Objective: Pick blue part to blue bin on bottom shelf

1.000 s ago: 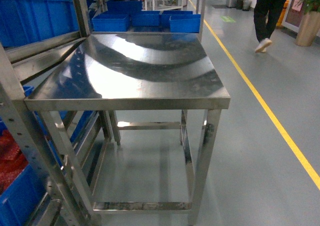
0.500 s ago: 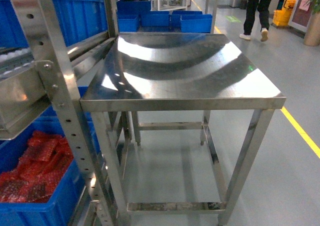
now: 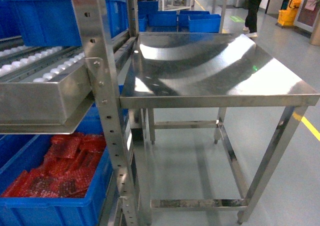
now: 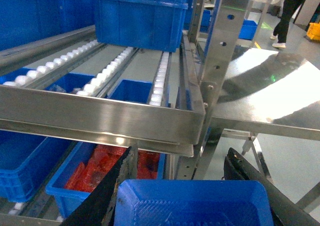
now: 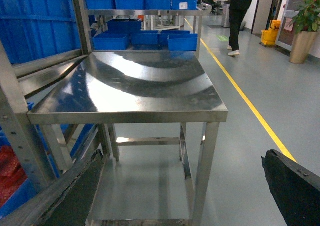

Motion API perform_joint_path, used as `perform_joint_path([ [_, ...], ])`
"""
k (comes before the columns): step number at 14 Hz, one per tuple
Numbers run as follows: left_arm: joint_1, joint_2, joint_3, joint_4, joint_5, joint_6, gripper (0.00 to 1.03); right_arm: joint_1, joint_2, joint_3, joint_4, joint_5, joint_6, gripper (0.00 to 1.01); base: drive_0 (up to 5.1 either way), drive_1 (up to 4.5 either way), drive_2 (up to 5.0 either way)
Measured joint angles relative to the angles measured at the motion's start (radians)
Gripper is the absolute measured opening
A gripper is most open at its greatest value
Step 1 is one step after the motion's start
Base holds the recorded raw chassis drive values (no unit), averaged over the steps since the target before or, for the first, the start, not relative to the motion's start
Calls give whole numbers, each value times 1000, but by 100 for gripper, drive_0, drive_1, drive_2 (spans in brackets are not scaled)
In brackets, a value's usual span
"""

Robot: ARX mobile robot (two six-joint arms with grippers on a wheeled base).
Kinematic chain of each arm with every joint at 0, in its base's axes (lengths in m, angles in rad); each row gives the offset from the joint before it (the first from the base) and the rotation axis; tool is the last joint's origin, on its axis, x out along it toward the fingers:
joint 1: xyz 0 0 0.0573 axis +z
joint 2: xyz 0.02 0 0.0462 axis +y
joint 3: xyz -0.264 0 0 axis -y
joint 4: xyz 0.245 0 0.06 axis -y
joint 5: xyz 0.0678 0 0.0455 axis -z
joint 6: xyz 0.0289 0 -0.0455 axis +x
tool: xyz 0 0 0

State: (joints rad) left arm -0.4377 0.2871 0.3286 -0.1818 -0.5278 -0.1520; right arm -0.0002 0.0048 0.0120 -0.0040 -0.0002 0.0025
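The blue part, a shallow blue plastic tray, sits between the two black fingers of my left gripper, which is shut on it. Ahead of it stands the silver rack with perforated posts. On the rack's bottom shelf stands a blue bin holding red packets, with another blue bin to its left. In the head view the bin with red packets is at lower left. My right gripper is open, with only floor between its fingers. Neither gripper shows in the head view.
A roller tier with a steel front lip overhangs the low bins. A small bare steel table stands right of the rack. More blue bins sit behind it. A person walks along the yellow floor line.
The head view has swung left: the steel table slid right in view, and the rack's roller tier and the bin of red packets came in at left. The person walked farther away.
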Motion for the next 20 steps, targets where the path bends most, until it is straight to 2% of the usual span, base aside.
perform_joint_path([
  [5, 0, -1, 0, 2, 0, 0, 43, 0, 0, 0, -1, 0, 0, 98, -504, 172, 287],
  [20, 0, 0, 0, 1, 1, 0, 43, 0, 0, 0, -2, 0, 0, 98, -473, 363, 120],
])
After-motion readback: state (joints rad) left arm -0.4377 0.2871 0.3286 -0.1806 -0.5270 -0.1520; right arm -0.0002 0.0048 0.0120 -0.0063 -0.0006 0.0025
